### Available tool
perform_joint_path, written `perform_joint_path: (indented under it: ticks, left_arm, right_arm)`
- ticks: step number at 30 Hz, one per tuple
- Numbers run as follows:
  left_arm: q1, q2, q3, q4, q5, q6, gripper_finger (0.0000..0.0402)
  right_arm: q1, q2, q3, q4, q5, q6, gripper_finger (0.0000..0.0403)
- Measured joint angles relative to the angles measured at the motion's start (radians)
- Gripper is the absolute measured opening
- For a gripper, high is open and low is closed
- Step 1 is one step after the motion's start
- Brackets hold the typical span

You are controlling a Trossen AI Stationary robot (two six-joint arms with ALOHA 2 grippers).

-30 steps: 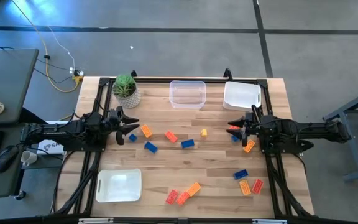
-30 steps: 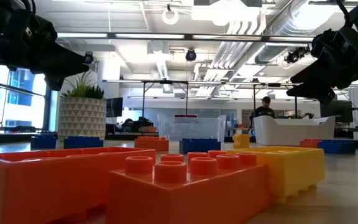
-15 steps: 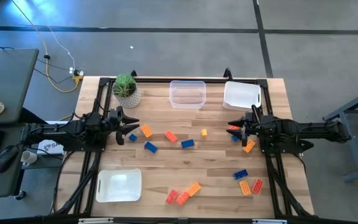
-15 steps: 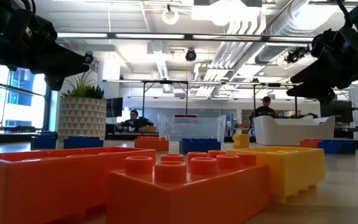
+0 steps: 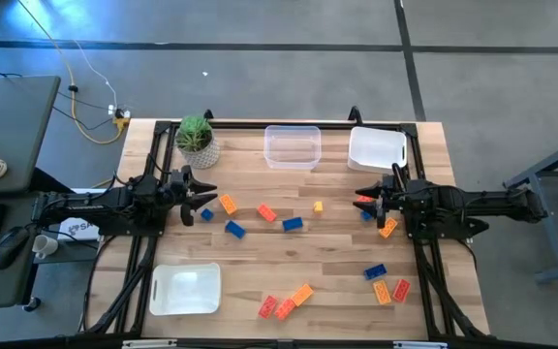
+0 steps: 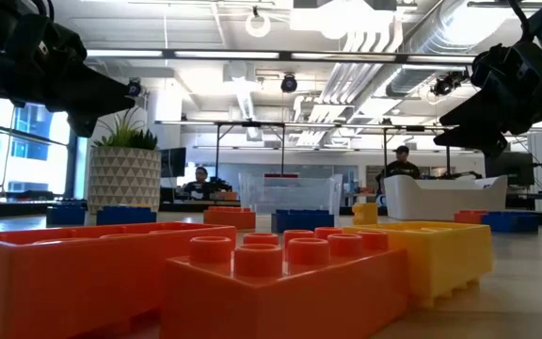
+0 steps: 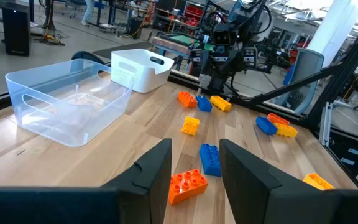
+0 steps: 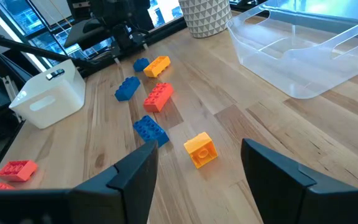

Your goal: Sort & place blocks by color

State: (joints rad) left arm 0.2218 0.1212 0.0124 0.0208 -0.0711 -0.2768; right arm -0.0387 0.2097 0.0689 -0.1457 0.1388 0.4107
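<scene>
Blocks lie scattered flat on the wooden table [image 5: 337,252]. In the middle are an orange block [image 5: 228,204], a red-orange block [image 5: 266,212], two blue blocks [image 5: 234,229] [image 5: 293,223] and a small yellow block [image 5: 318,206]. My left gripper [image 5: 204,199] hovers open at the table's left, above a small blue block [image 5: 206,215]. My right gripper [image 5: 361,194] hovers open at the right, over red [image 5: 363,201], blue [image 5: 367,214] and orange [image 5: 387,228] blocks. In the wrist views, the left gripper [image 7: 196,146] and the right gripper [image 8: 199,149] each have nothing between their fingers.
A clear bin [image 5: 292,146] and a white bin [image 5: 377,149] stand at the far edge, and a potted plant [image 5: 197,139] at the far left. A white tray [image 5: 186,289] sits near left. More blocks lie near the front [image 5: 285,305] and near right [image 5: 386,283].
</scene>
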Motion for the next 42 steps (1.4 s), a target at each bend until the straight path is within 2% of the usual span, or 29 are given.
perform_joint_path:
  ticks: [19,24,36,42]
  left_arm:
    - [0.0,0.0,0.0,0.0,-0.018,0.0,0.0121]
    - [0.0,0.0,0.0,0.0,-0.02,0.044,0.0123]
    - [0.0,0.0,0.0,0.001,-0.023,0.122,0.0194]
    - [0.0,0.003,0.025,0.035,0.023,0.163,0.0203]
  right_arm:
    - [0.0,0.0,0.0,0.0,0.0,0.0,0.0218]
    - [0.0,0.0,0.0,0.0,0.0,0.0,0.0218]
    - [0.0,0.0,0.0,0.0,0.0,0.0,0.0218]
    - [0.0,0.0,0.0,0.0,0.0,0.0,0.0218]
